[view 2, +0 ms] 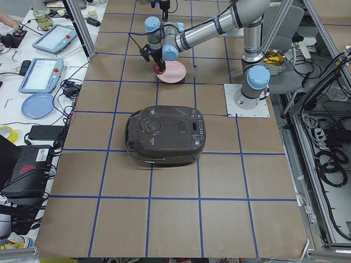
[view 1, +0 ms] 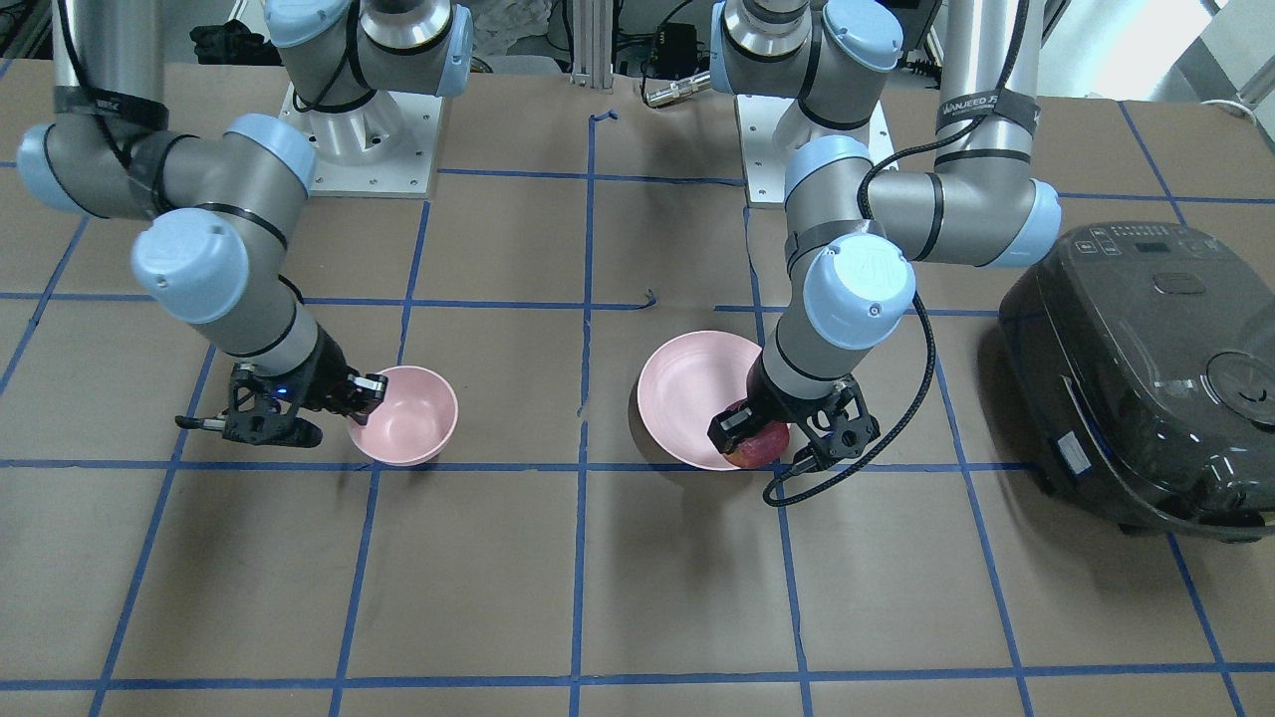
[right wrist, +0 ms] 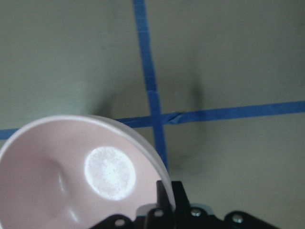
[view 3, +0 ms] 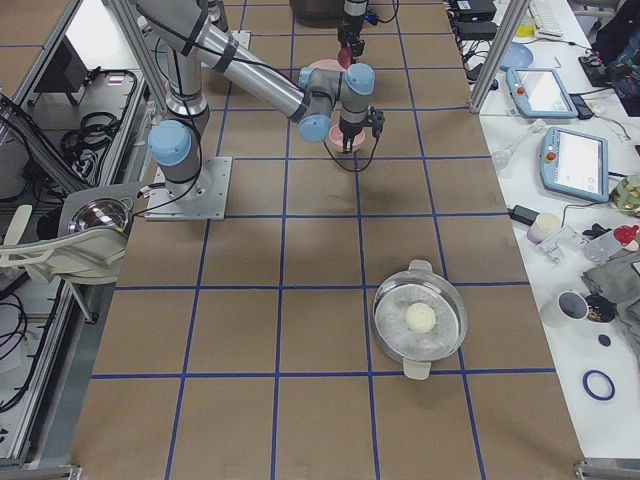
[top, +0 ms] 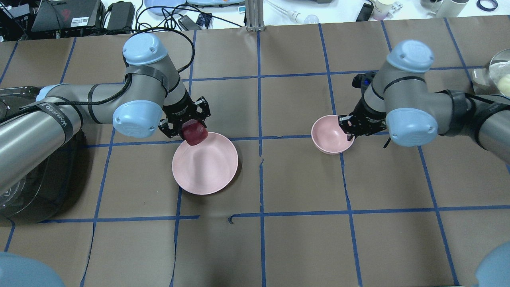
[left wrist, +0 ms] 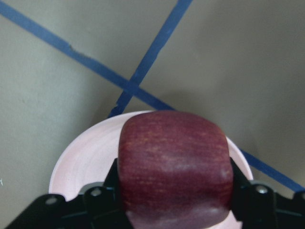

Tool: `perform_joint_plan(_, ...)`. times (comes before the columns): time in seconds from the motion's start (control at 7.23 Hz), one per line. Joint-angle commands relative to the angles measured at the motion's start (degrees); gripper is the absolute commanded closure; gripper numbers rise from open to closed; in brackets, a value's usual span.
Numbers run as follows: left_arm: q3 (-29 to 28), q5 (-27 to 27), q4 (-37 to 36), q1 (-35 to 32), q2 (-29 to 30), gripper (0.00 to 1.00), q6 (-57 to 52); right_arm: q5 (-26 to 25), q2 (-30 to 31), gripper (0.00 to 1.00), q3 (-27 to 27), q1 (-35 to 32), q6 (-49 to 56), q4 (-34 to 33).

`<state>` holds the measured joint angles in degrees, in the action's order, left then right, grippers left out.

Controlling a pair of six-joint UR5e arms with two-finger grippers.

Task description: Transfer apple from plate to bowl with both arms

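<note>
The dark red apple [top: 195, 134] is clamped between the fingers of my left gripper [top: 190, 129], which is shut on it. It hangs just over the far left rim of the wide pink plate [top: 205, 167]. The left wrist view shows the apple [left wrist: 175, 167] close up with the plate [left wrist: 78, 155] below it. In the front view the apple [view 1: 762, 445] sits at the plate's [view 1: 682, 393] near right edge. My right gripper [top: 346, 126] is shut on the right rim of the small deep pink bowl [top: 330, 135], which is held just above the table. The bowl [right wrist: 57, 171] is empty.
A large black rice cooker [view 1: 1146, 368] stands on the table beyond the robot's left arm, also seen in the left side view [view 2: 164, 134]. A lidded glass pot [view 3: 420, 320] stands far out on the robot's right side. Blue tape lines grid the brown table.
</note>
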<state>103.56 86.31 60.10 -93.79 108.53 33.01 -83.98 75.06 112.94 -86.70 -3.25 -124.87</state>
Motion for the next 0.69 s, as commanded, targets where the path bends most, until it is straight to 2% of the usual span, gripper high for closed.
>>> perform_joint_plan(0.0,0.4,0.0,0.1,-0.7,-1.7,1.0,-7.7,0.1,-0.6,1.0,0.2,-7.1,-7.7,0.0)
perform_joint_plan(0.28,-0.1,-0.1,-0.2,-3.7,-2.3,1.0,-13.1,0.1,-1.0,1.0,0.5,-7.6,-7.7,0.5)
perform_joint_plan(0.41,-0.2,-0.1,-0.2,-5.2,-2.7,1.0,-16.6,0.0,-1.2,0.86,0.9,-7.6,-7.4,0.3)
perform_joint_plan(0.55,-0.2,0.0,-0.2,-5.9,-2.9,1.0,-20.0,0.0,-1.2,0.01,0.7,-7.6,-7.3,-0.1)
